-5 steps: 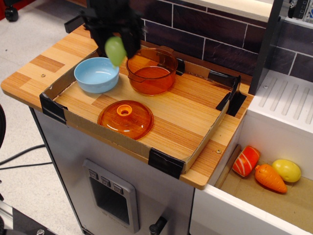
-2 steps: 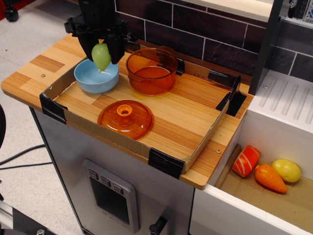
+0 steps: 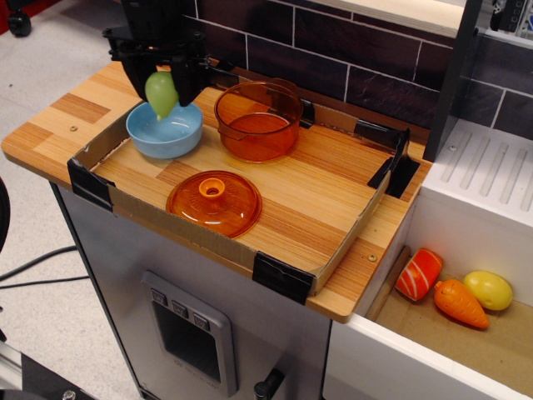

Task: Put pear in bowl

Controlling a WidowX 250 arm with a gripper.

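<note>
The light green pear (image 3: 161,93) hangs between the black fingers of my gripper (image 3: 161,83), which is shut on it. It is held in the air right above the far part of the light blue bowl (image 3: 166,135). The bowl stands at the back left of the cardboard tray (image 3: 125,204) on the wooden counter. The inside of the bowl that shows holds nothing. The gripper's black body rises out of the top of the frame.
A transparent orange pot (image 3: 259,121) stands just right of the bowl. A flat orange lid (image 3: 214,202) lies in front of it. In the lower box at the right lie a red-orange toy (image 3: 418,274), a carrot (image 3: 460,303) and a yellow fruit (image 3: 489,289).
My gripper has carried the pear leftward from beside the orange pot's rim to a spot over the blue bowl. Nothing else moved.
</note>
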